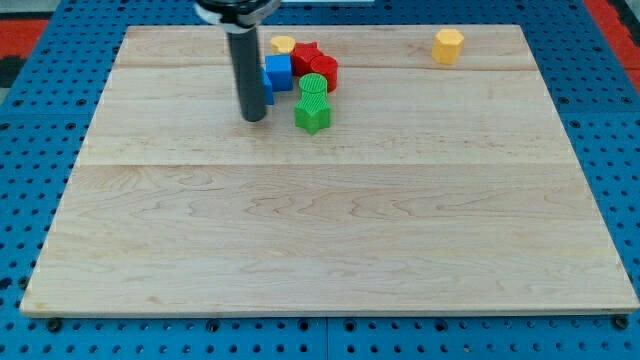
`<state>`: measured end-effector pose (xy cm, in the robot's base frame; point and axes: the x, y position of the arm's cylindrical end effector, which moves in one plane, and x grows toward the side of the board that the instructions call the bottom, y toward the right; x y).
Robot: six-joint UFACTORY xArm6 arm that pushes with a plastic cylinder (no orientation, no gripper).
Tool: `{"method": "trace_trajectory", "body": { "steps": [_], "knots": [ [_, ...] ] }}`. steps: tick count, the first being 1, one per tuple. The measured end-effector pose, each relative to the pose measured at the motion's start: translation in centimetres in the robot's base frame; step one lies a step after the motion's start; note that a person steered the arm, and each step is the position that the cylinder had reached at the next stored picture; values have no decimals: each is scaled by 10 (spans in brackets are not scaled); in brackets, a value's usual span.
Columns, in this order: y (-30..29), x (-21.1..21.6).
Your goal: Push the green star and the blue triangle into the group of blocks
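Observation:
My tip rests on the wooden board in the upper left of middle. A green star lies just to the tip's right, a small gap away. A sliver of a blue block shows right behind the rod; its shape is hidden. The group sits above and to the right of the tip: a blue cube, a green cylinder touching the star's top, a red cylinder, a red star and a yellow round block.
A yellow hexagon stands alone near the board's top edge at the right. The board lies on a blue perforated surface.

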<state>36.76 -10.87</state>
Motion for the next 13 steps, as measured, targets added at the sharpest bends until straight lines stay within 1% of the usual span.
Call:
{"method": "trace_trajectory", "body": {
  "steps": [1, 2, 3, 4, 5, 6, 7, 8, 9, 10, 13],
  "knots": [
    [-41, -28],
    [-17, -52],
    [11, -48],
    [13, -23],
    [48, -20],
    [35, -7],
    [19, 49],
    [104, 47],
    [102, 6],
    [76, -6],
    [93, -10]
  ]
}}
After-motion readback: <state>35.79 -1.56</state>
